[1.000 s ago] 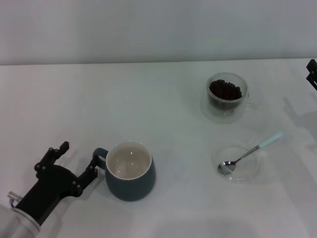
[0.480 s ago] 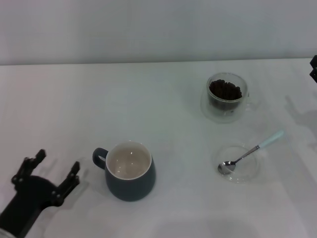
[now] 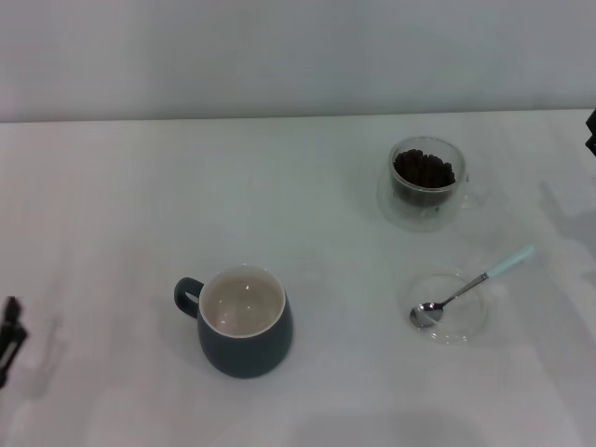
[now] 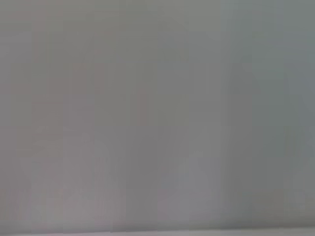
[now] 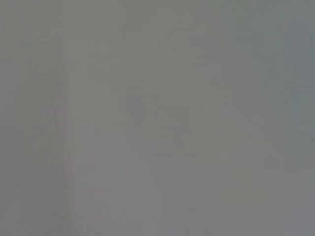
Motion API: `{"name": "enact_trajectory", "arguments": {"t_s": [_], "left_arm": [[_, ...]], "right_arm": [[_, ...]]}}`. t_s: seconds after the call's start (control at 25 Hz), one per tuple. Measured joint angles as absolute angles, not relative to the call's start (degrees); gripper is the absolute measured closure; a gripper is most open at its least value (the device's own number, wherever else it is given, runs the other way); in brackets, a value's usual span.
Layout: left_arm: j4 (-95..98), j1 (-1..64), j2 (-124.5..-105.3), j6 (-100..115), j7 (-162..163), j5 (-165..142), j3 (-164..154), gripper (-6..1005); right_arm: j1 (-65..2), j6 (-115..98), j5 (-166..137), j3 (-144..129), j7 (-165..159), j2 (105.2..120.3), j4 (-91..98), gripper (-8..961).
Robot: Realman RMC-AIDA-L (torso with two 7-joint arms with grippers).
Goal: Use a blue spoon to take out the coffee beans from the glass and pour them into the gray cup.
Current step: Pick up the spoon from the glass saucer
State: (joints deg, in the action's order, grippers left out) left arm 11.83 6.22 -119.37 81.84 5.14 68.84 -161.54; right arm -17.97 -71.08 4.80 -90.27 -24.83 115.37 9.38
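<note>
In the head view, the gray cup (image 3: 244,319) stands upright on the white surface (image 3: 140,205), toward the near left part, with its small handle turned to the left. Its cream inside shows no beans. The glass (image 3: 426,182) stands far to the right of it, well apart, and the coffee beans (image 3: 425,170) fill it as a dark heap. Nearer than the glass lies a flat clear dish (image 3: 449,306). The blue spoon (image 3: 470,287) rests on this dish, its metal bowl inside the dish on the left part and its pale blue handle reaching out over the rim, up and to the right. Nothing touches the spoon.

The left tool (image 3: 9,335) shows only as a small dark piece at the left edge, well apart from the cup; I cannot tell if it is open or closed. The right tool (image 3: 591,130) is only a dark sliver at the right edge, level with the glass, and its state I cannot tell either.

The left wrist view shows only a plain pale gray field, with no object to recognise.

The right wrist view is the same, an even gray field with nothing to make out
</note>
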Motion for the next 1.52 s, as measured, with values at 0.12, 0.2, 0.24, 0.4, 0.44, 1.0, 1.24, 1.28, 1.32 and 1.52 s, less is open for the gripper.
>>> {"name": "enact_trajectory", "arguments": {"t_s": [0.12, 0.2, 0.24, 0.4, 0.44, 1.0, 1.24, 1.28, 1.32, 1.52], "left_arm": [[11.94, 6.01, -119.41, 81.97, 5.94, 73.19, -161.54, 137], [11.87, 6.07, -119.44, 81.89, 6.88, 75.46, -161.54, 137], [11.78, 6.27, -119.44, 81.68, 7.51, 76.84, -161.55, 137], [11.73, 7.19, -119.36, 80.94, 8.19, 79.54, -161.55, 137], [11.72, 7.54, -119.33, 80.86, 8.21, 80.36, -161.54, 137], [10.73, 9.89, -119.26, 80.75, 8.26, 82.00, -161.60, 137], [10.72, 9.96, -119.27, 80.75, 8.26, 81.90, -161.94, 138], [10.72, 9.91, -119.26, 80.75, 8.26, 81.90, -161.97, 138], [10.72, 9.88, -119.27, 80.75, 8.26, 81.92, -161.98, 138], [10.55, 9.94, -119.27, 80.71, 8.27, 81.95, -161.99, 138]], "right_arm": [[-17.63, -70.04, 4.79, -90.27, -34.47, 115.14, 8.90, 82], [-17.40, -68.56, 4.58, -90.42, -42.22, 114.90, 8.29, 86], [-17.26, -67.97, 4.41, -90.56, -45.74, 114.79, 7.85, 88], [-16.00, -67.16, 1.90, -92.18, -56.82, 114.02, 6.08, 107], [-15.72, -66.86, 0.59, -92.61, -58.96, 113.83, 5.97, 121], [-15.08, -64.84, -11.35, -95.57, -73.65, 114.77, 4.47, 281], [-15.62, -63.72, -11.43, -97.81, -74.67, 115.08, 5.23, 304], [-15.69, -63.71, -11.43, -98.11, -74.88, 115.10, 5.30, 307], [-15.78, -63.72, -11.43, -98.46, -75.11, 115.12, 5.37, 311], [-16.17, -63.73, -11.43, -100.19, -75.89, 115.13, 6.33, 330]]}}
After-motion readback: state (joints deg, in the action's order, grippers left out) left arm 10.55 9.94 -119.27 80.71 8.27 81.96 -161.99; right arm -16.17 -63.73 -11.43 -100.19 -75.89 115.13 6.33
